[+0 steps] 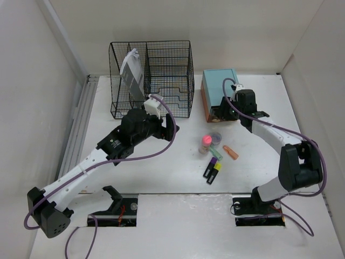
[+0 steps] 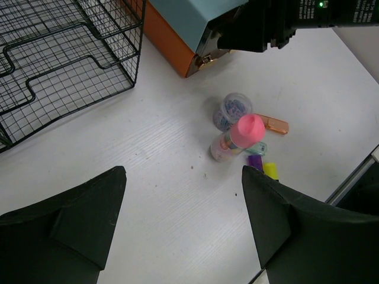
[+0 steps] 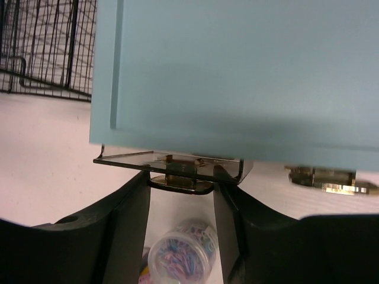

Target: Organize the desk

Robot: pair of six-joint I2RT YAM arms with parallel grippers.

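The right gripper [image 3: 180,192] has its 2 fingers [image 3: 127,222] pressed against either end of a small brass drawer pull [image 3: 180,182], clamping it at the lower front edge of the teal drawer box [image 1: 220,86]. Just below the pull, in the wrist view, a clear jar of paper clips [image 3: 180,257] stands on the white surface. The box sits at the back right of the desk [image 1: 161,178], the wide white tabletop that carries everything here. A grey ribbed rail [image 1: 81,121] runs along its left edge, and 2 cut-outs [image 1: 108,218] sit by the arm bases.

The left gripper [image 2: 183,228] is spread wide with nothing between its fingers [image 2: 83,219]. It hangs above bare tabletop just in front of the black wire-mesh rack [image 1: 151,75]. A pale flat item [image 1: 131,73] leans in the rack's left compartment.

Between the 2 arms lies a small cluster. A pink-capped bottle [image 1: 205,143] is right beside the jar, with an orange piece [image 1: 230,152] just to their right. 2 dark markers, 1 purple-capped [image 1: 211,163] and 1 yellow-capped [image 1: 215,171], lie side by side nearer the bases.
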